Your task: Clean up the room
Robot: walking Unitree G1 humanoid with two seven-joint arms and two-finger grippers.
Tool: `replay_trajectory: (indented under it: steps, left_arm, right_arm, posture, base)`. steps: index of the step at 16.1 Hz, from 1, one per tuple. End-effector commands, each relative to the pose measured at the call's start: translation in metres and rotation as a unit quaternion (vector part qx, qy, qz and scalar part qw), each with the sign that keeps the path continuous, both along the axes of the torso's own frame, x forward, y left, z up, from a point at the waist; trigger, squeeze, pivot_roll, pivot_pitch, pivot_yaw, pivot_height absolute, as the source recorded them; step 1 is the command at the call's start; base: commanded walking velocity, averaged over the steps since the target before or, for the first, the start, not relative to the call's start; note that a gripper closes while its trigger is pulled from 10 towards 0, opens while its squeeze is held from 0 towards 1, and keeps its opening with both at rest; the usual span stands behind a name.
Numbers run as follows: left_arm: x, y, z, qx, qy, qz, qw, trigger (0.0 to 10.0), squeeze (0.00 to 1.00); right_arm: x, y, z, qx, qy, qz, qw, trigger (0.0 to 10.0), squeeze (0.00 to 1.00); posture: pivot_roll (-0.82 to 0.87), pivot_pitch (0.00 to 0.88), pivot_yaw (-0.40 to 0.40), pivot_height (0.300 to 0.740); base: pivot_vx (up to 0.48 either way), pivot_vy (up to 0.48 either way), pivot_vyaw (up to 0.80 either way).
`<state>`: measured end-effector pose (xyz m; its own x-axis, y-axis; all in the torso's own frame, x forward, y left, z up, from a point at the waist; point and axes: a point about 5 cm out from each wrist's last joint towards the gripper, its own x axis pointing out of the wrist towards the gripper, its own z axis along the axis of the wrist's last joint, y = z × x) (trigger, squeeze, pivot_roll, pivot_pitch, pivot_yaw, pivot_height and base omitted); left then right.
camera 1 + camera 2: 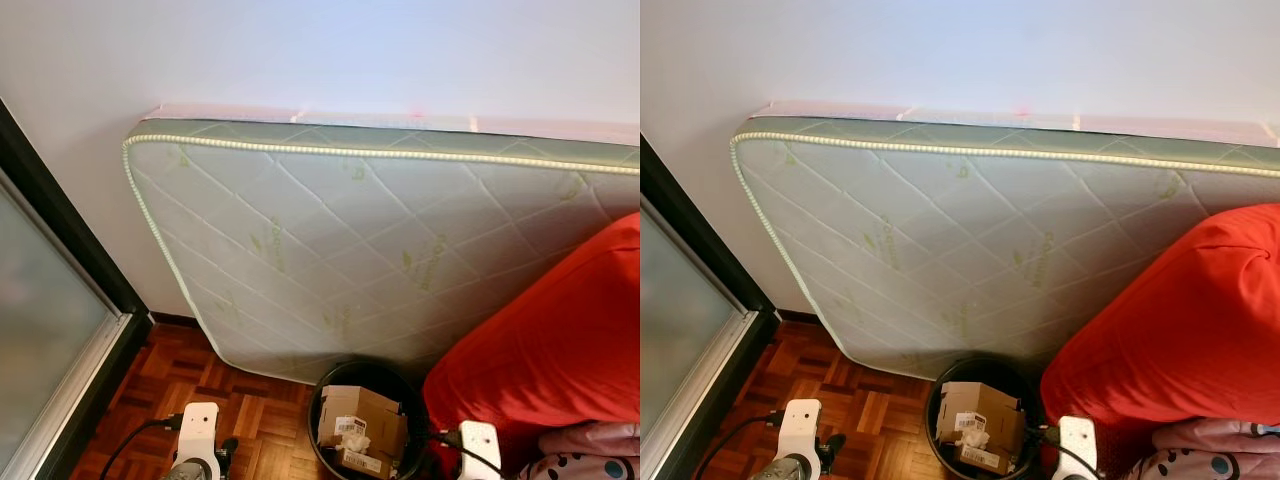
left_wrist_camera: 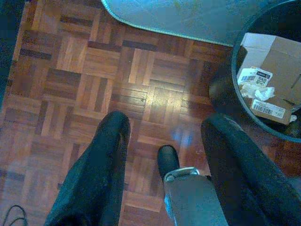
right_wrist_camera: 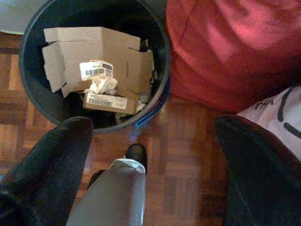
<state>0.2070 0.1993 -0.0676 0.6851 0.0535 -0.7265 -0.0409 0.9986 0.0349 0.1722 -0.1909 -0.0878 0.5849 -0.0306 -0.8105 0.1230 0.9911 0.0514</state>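
A black round bin (image 1: pixel 322 392) stands on the parquet floor at the foot of a leaning mattress. It holds flattened cardboard boxes (image 3: pixel 96 47) with barcode labels and a crumpled white paper (image 3: pixel 104 85). My right gripper (image 3: pixel 154 125) hangs open well above the floor beside the bin, between it and the red bedding, with nothing between its fingers. My left gripper (image 2: pixel 167 122) is open too, over bare parquet (image 2: pixel 94 70) to the left of the bin (image 2: pixel 225 89), and holds nothing.
A quilted green-white mattress (image 1: pixel 380 240) leans on the white wall. Red bedding (image 1: pixel 560 340) bulges at the right, with pink patterned fabric (image 1: pixel 590 455) below it. A dark-framed glass door (image 1: pixel 40 330) closes off the left side.
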Motion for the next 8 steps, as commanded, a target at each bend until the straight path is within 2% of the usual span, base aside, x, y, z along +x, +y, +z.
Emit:
replay_trajectory:
  steps: [1, 4, 8]
  left_arm:
    - [-0.005, 0.004, -0.003, 0.005, 0.012, 0.001, 1.000, 10.0, 0.00]
    - [-0.009, 0.004, -0.004, 0.007, 0.014, 0.002, 1.000, 10.0, 0.00]
    - [-0.012, 0.002, -0.006, 0.003, 0.012, 0.010, 1.000, 10.0, 0.00]
  right_arm:
    - [-0.002, -0.004, 0.000, -0.005, -0.008, 0.004, 1.000, 10.0, 0.00]
    - [0.014, -0.005, 0.011, -0.010, -0.067, 0.038, 0.997, 10.0, 0.00]
    - [0.034, -0.021, 0.032, -0.013, -0.171, 0.038, 0.984, 10.0, 0.00]
  posture:
    - [-0.03, 0.000, 0.015, 0.740]
    - [-0.04, 0.000, 0.009, 0.740]
    - [-0.04, 0.000, -0.015, 0.740]
  base:
    - [0.000, 0.000, 0.00]
    - [0.000, 0.000, 0.00]
    - [0.000, 0.000, 0.00]
